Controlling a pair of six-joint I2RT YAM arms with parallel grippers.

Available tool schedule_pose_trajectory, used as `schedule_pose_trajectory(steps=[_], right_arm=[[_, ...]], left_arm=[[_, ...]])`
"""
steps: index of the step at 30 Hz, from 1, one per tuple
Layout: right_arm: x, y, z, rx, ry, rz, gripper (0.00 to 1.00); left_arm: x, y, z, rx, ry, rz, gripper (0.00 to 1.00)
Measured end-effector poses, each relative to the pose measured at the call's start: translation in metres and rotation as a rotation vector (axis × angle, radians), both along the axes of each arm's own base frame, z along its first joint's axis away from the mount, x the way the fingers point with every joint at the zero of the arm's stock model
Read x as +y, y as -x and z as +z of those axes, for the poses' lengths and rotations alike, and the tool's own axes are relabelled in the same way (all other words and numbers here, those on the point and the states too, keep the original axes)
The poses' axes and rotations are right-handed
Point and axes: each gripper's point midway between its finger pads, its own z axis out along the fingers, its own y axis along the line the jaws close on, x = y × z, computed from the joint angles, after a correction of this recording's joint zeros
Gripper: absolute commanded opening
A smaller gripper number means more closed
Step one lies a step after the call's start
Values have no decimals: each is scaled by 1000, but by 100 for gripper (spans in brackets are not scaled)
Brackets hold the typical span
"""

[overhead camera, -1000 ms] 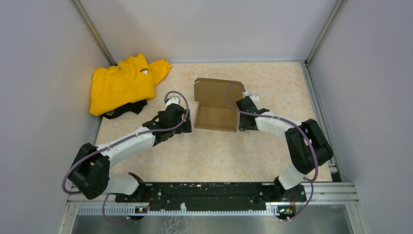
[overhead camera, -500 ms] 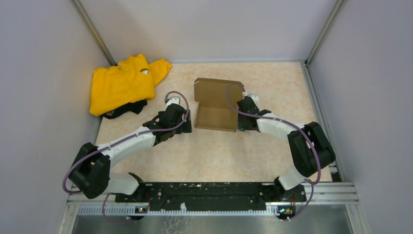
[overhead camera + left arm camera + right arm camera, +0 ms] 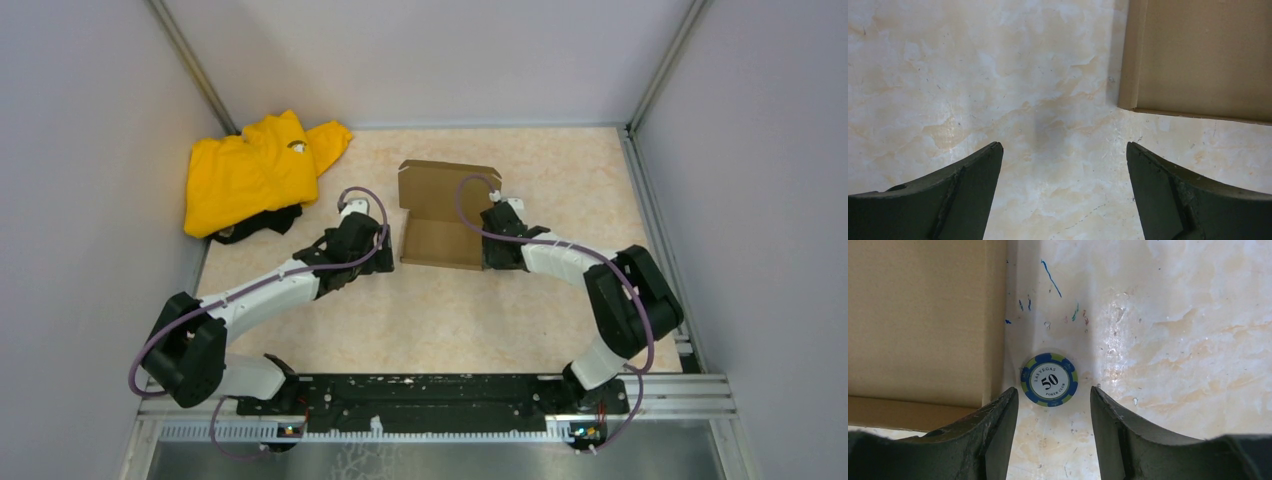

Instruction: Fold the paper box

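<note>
**A:** Where's the paper box?

**B:** In the middle of the surface, between the two arms. Its lid is raised at the far side and its tray lies flat nearer the arms.

**A:** And the left claw?

**B:** It's wide open and empty, over bare surface just beside the box's near left corner.

**A:** The right claw?

**B:** Its fingers are parted too and grip nothing, by the box's right wall. A blue-and-green poker chip marked 50 lies just ahead of the fingertips, beside the box.

**A:** Anything else?

**B:** A yellow garment is heaped in the far left corner.
</note>
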Motion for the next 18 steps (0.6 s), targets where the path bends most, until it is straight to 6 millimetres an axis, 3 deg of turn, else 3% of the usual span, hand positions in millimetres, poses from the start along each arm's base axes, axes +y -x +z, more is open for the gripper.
schedule_pose_trajectory(steps=[9,18], right_arm=[[2,2,-8,17,15,15,54],[10,-13,-7,0,8,23,49]], left_arm=[[6,-3,0,0,0,20,99],[9,-5,0,0,0,29,99]])
